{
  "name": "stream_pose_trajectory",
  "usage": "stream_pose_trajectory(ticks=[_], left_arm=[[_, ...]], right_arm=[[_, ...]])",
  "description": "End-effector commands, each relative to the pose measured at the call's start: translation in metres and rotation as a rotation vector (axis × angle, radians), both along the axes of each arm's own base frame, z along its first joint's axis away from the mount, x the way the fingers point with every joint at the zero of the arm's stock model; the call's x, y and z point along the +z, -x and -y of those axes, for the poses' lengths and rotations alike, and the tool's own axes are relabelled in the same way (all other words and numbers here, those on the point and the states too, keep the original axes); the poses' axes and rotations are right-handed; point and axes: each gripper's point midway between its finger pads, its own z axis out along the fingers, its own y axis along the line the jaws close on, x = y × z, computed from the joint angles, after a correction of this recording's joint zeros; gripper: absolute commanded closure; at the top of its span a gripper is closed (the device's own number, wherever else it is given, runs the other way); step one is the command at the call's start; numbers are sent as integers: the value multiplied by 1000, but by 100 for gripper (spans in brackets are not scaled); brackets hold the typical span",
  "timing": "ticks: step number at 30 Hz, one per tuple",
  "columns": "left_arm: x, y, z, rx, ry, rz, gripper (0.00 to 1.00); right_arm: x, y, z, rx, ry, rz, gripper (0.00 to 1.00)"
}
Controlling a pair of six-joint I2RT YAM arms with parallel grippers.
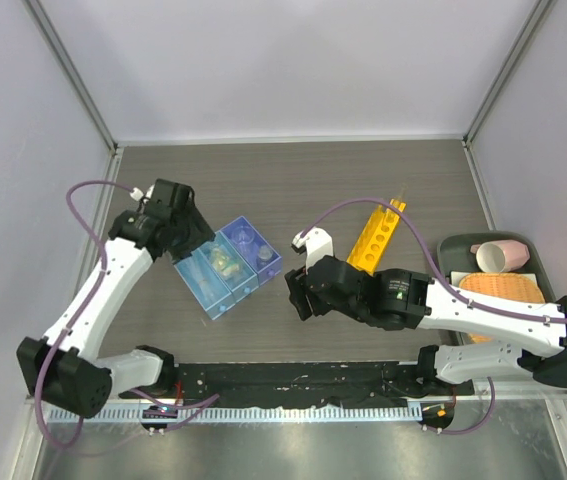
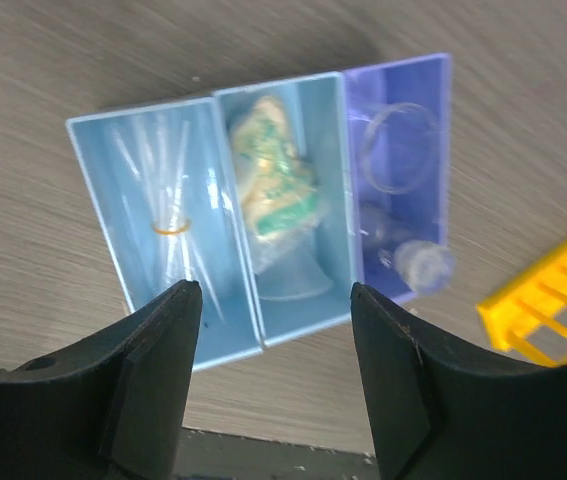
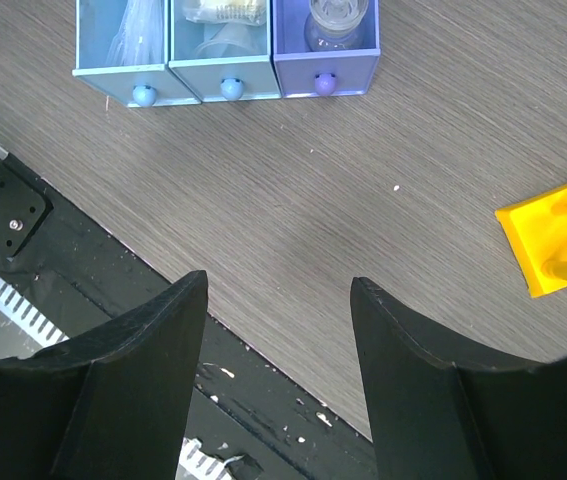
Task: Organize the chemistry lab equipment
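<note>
Three small open bins stand side by side at table centre-left [image 1: 228,268]. In the left wrist view the left light-blue bin holds thin clear tubes [image 2: 168,215] bound with a band. The middle bin holds a green-beige packet [image 2: 273,180] and a clear cone-shaped piece [image 2: 293,275]. The purple bin [image 2: 398,190] holds clear round glassware. A long yellow rack [image 1: 378,235] lies to the right. My left gripper [image 1: 195,248] [image 2: 275,310] is open and empty above the bins' far side. My right gripper [image 1: 298,295] [image 3: 278,290] is open and empty, above bare table in front of the bins [image 3: 223,45].
A dark tray [image 1: 453,250] at the right edge holds a pink cup [image 1: 498,255] and an orange woven mat [image 1: 503,290]. The rack's end shows in the right wrist view [image 3: 558,235]. A black strip [image 1: 293,385] runs along the table's near edge.
</note>
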Motion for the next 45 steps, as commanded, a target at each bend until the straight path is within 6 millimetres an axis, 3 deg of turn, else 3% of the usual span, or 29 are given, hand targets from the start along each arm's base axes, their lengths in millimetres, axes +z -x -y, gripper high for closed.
stream_pose_trajectory(ticks=[1,4,7,8,9,13,14,19,23,27,30,34,40,45], left_arm=[[39,13,17,-107,100,58,34],[64,19,34,-193,195,135,32],[88,27,52,-314,284,247,16],[88,31,55,-346,298,264,0],[99,33,57,-376,309,323,0],[111,44,57,-477,287,420,0],[114,46,55,-500,265,443,0],[127,50,48,-562,191,509,0],[126,48,46,-588,158,524,0],[127,43,43,-583,128,568,0],[127,42,45,-610,123,577,0],[125,37,44,-609,105,565,0],[131,27,39,-584,65,596,0],[142,19,31,-548,15,621,0]], right_arm=[[19,-8,-6,-40,-60,39,36],[21,-15,-1,-87,-50,64,36],[26,-28,9,-177,-9,109,35],[28,-32,12,-201,4,121,35],[34,-35,12,-220,5,132,34],[51,-51,33,-352,64,207,25],[61,-54,35,-381,52,220,12],[72,-64,50,-465,130,279,10],[87,-68,70,-570,144,318,10],[108,-70,109,-725,159,405,10],[120,-70,123,-766,155,433,8],[137,-72,128,-780,127,458,6],[182,-78,136,-821,62,557,5],[200,-86,136,-864,93,660,5]])
